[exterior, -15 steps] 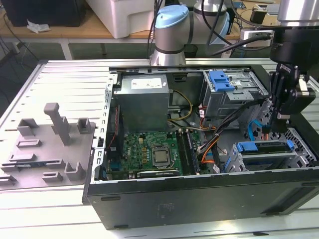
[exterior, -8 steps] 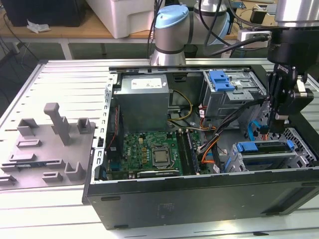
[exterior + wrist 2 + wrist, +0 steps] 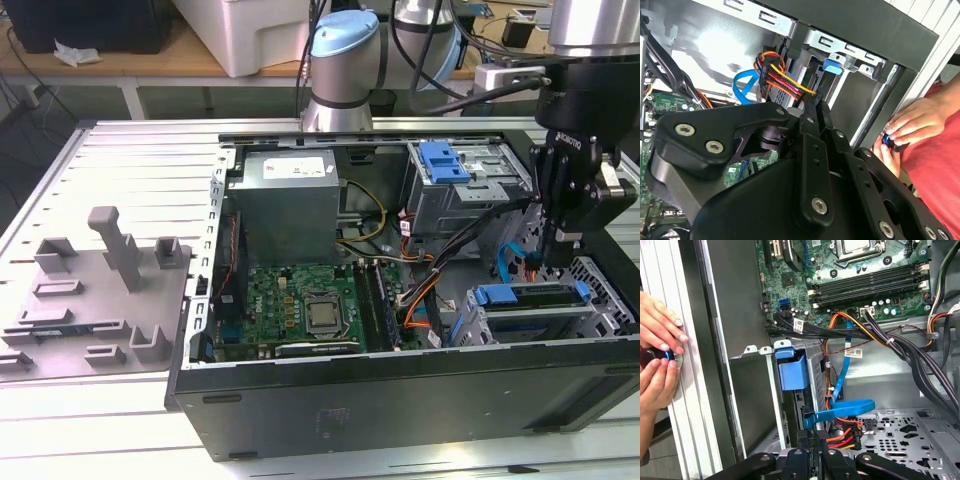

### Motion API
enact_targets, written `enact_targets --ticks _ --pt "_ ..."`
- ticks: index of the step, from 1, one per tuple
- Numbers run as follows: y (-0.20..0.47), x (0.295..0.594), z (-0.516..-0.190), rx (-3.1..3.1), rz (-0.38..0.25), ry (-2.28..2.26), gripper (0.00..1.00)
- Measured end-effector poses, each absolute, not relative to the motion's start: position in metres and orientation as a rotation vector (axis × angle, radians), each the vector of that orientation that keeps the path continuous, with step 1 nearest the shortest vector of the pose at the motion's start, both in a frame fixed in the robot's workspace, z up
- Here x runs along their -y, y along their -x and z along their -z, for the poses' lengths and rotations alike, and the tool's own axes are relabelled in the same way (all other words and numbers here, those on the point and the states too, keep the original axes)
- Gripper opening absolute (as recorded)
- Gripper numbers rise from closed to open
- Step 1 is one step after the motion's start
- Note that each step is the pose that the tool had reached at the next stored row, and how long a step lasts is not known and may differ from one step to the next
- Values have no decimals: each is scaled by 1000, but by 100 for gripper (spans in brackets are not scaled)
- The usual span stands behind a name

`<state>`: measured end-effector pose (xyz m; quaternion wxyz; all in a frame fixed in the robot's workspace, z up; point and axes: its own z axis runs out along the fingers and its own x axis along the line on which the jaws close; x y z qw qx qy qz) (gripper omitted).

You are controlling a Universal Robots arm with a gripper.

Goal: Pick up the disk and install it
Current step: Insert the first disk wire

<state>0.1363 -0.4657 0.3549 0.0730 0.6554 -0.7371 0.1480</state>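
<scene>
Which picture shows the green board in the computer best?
The exterior view: the green board lies nearly whole in sight, with its square socket. The first wrist view shows a closer part of it, cut off by the picture's edge. The second wrist view shows just small bits.

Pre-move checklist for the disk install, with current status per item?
1. Access: case side is open, drive cage exposed: ok.
2. Seating: the disk sits in the cage with its blue carrier showing; fully seated: cannot tell.
3. Position: the end effector hangs by the cage: ok.
4. Cable clearance: not ok; blue data cable and power wires lie right beside the end effector.
5. People clear: not ok; a person's hands are beside the case.
</scene>
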Motion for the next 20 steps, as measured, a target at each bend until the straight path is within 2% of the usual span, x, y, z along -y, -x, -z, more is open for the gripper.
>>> enact_targets --ticks 20 --pt "-136 470 -352 2214 -444 -1969 17"
